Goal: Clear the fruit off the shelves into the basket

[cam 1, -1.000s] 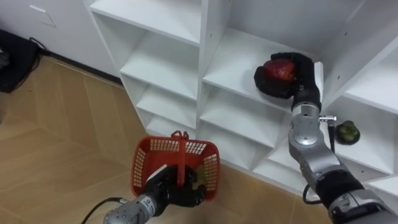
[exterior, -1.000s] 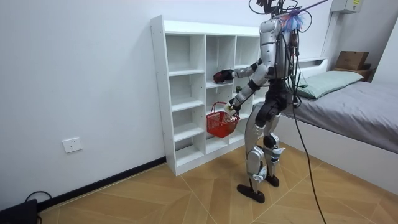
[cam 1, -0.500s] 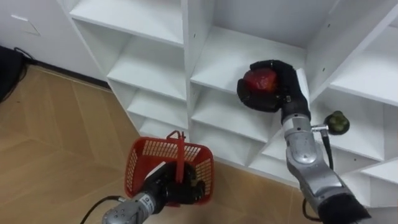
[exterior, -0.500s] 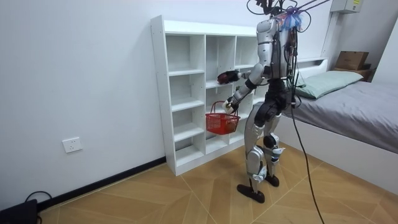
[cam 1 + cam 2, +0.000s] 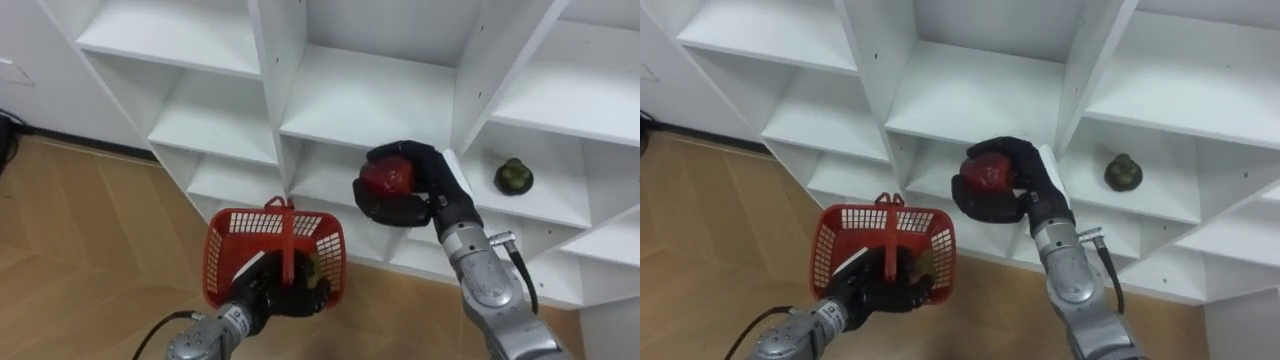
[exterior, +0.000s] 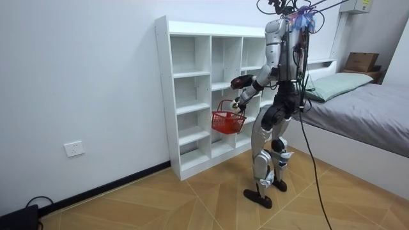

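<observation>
My right hand [image 5: 418, 190] is shut on a red fruit [image 5: 387, 177], held in the air in front of the white closet [image 5: 370, 95], just right of and above the red basket [image 5: 272, 253]. In the right eye view the same right hand [image 5: 1015, 190] grips the red fruit [image 5: 990, 170]. My left hand [image 5: 275, 295] is shut on the upright handle of the red basket, low in the view, with something yellowish-green inside the basket. A dark green fruit [image 5: 514, 176] rests on a shelf to the right. In the room view I stand facing the closet [image 6: 198, 96] with the basket [image 6: 227, 121] held out.
The closet's other compartments hold nothing that I can see. Wooden floor [image 5: 90, 250] lies to the left below the shelves. In the room view a bed [image 6: 364, 108] stands at the room view's right and a wall socket [image 6: 75, 149] at its left.
My right hand has drawn the red fruit off the upper shelf, toward the basket. The basket has risen a little. The head camera has shifted, sliding the closet across the view.
</observation>
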Controlling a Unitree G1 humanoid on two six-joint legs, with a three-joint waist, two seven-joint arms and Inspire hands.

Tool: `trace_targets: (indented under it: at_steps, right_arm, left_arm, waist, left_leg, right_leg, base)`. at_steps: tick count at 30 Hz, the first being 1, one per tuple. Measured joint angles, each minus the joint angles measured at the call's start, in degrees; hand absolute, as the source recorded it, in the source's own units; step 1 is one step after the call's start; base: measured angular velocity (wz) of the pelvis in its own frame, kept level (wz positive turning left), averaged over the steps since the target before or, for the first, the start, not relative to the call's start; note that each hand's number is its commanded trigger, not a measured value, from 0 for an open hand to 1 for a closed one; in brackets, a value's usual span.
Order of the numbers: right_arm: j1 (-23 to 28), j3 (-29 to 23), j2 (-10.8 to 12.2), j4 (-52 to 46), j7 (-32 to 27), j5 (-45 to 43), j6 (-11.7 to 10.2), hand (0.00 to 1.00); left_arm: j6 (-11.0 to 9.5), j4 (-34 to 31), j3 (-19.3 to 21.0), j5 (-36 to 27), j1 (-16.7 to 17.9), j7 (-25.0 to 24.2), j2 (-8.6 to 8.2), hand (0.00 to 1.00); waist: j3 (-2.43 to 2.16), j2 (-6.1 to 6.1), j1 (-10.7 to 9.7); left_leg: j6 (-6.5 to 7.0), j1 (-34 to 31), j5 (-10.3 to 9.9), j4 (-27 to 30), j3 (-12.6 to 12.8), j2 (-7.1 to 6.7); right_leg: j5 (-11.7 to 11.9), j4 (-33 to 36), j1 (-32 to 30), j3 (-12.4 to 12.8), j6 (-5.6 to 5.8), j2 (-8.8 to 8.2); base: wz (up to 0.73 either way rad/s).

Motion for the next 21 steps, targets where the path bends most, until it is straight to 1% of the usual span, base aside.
trace_targets:
  at_steps: [3,11,13,15,18,21]
  right_arm:
    - [1.2,0.02,0.23,-2.11,1.7,-0.04,-0.02,1.0]
    - [2.87,0.84,0.14,-2.13,4.69,0.68,-0.02,1.0]
    - [3.08,1.65,0.09,-2.12,5.42,0.68,-0.02,1.0]
    - [3.1,2.38,0.13,-2.1,6.65,0.68,-0.02,1.0]
    - [3.11,2.98,0.1,-2.06,7.15,0.68,-0.02,1.0]
    - [3.11,3.35,0.15,-2.06,7.88,0.67,-0.02,1.0]
  left_arm:
    - [-0.34,-0.44,0.63,0.06,-0.01,-0.59,0.02,1.0]
    - [-3.28,-2.47,0.98,-0.17,-0.02,-0.59,-0.04,1.0]
    - [-3.41,-2.47,0.97,-0.2,-0.01,-0.6,-0.04,1.0]
    - [-3.44,-2.47,0.92,-0.24,-0.01,-0.61,-0.03,1.0]
    - [-3.44,-2.48,0.39,-0.42,-0.01,-0.63,0.08,1.0]
    - [-3.44,-2.48,-0.25,-2.39,-0.01,-1.12,0.05,1.0]
  waist:
    - [0.0,0.0,-0.6]
    - [0.0,0.0,-0.96]
    - [0.01,0.01,-1.14]
    - [0.02,0.04,-1.23]
    - [0.02,0.07,-1.32]
    - [0.03,0.1,-1.42]
  left_leg:
    - [-0.02,-0.01,-0.01,-0.02,0.1,0.11]
    - [-0.08,0.02,-0.05,-0.08,0.26,0.2]
    - [-0.12,0.02,-0.07,-0.06,0.26,0.35]
    - [-0.16,-0.1,-0.1,-0.05,0.31,0.79]
    - [-0.18,-0.12,-0.1,-0.02,0.35,0.79]
    - [-0.19,-0.21,-0.11,-0.03,0.4,0.79]
  right_leg:
    - [0.08,-0.03,0.0,0.49,-0.03,0.3]
    - [0.13,-0.24,0.03,0.92,-0.06,0.5]
    - [0.33,-0.68,0.25,0.94,-0.11,0.68]
    - [0.7,-1.23,0.39,0.91,-0.21,0.92]
    - [0.7,-1.21,0.35,0.81,-0.21,0.92]
    - [0.75,-1.43,0.36,0.79,-0.23,1.0]
  base:
    - [-0.03]
    - [0.0]
    - [0.0]
    - [0.0]
    - [0.0]
    - [0.0]
